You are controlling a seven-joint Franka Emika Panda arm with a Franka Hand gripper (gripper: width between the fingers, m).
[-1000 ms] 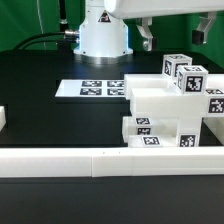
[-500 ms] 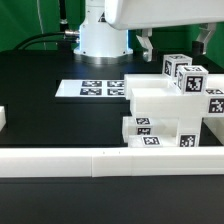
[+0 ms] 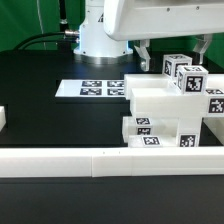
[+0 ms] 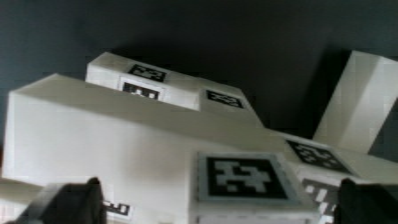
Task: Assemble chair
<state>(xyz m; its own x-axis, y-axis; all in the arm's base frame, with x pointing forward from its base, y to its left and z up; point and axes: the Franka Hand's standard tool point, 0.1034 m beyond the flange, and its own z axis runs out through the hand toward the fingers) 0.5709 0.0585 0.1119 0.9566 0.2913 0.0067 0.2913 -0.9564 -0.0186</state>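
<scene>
Operator, note: your gripper (image 3: 172, 48) hangs with fingers spread wide and a block end between them, not yet gripped; the chair (image 3: 168, 108) stands partly built on the table (image 3: 50, 110) at the exterior view's right, against the border rail (image 3: 110, 159); it lies directly beneath the fingers; judged, your coming move is to close the fingers on the block end.
</scene>
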